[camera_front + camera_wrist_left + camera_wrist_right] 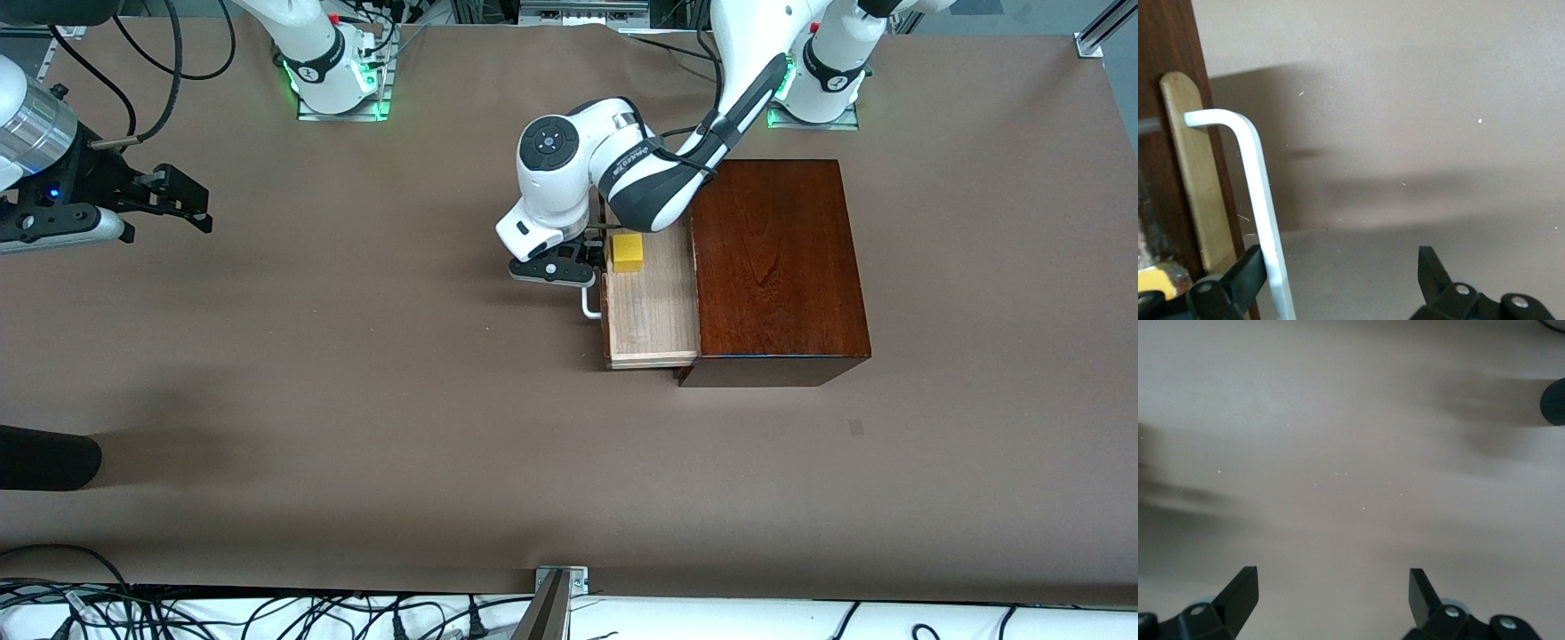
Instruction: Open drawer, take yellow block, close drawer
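The drawer [649, 311] of the mahogany-coloured box [778, 267] stands pulled out toward the right arm's end of the table. The yellow block [628, 253] lies in its pale wood tray, at the end farther from the front camera. My left gripper [573, 265] is low in front of the drawer, at its white handle [590, 307]. In the left wrist view the gripper [1341, 273] is open, with the handle bar [1258, 193] between the fingers, right against one of them. My right gripper [191, 200] waits open over bare table [1333, 593].
A black rounded object [44, 458] lies at the table's edge toward the right arm's end, nearer to the front camera; it also shows in the right wrist view [1553, 400]. Brown table surface [356, 356] stretches between the drawer and the right gripper.
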Robot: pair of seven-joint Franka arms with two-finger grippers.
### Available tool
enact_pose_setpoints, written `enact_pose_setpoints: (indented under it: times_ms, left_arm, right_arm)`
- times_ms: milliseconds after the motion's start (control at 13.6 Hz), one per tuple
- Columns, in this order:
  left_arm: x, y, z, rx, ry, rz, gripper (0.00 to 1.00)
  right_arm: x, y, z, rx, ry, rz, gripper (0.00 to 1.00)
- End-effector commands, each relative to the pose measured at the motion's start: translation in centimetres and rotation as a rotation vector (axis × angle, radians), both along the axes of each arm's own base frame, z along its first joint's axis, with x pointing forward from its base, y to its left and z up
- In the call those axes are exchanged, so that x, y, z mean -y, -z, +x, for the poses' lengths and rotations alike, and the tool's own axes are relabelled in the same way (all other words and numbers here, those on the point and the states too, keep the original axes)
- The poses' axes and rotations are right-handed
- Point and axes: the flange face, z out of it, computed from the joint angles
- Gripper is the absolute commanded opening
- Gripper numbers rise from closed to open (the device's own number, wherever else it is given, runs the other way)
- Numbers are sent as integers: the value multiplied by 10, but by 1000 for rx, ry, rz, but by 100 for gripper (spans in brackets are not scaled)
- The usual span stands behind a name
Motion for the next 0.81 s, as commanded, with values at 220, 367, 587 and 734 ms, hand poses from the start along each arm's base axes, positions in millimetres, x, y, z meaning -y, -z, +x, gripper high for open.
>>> enact_pose_setpoints:
  times_ms: [220, 367, 587, 734]
  left_arm:
    - [-38, -105, 8, 17, -25, 69, 100]
    - [-78, -144, 19, -14, 8, 112, 100]
    - [-163, -206, 64, -60, -40, 126, 100]
    - [-218, -234, 89, -80, -86, 134, 100]
  right_arm:
    - [-2, -6, -1, 1, 7, 0, 100]
    - [-8, 2, 4, -4, -9, -1, 100]
    - [-27, 30, 14, -48, -48, -18, 100]
    - [-44, 50, 17, -93, -70, -16, 100]
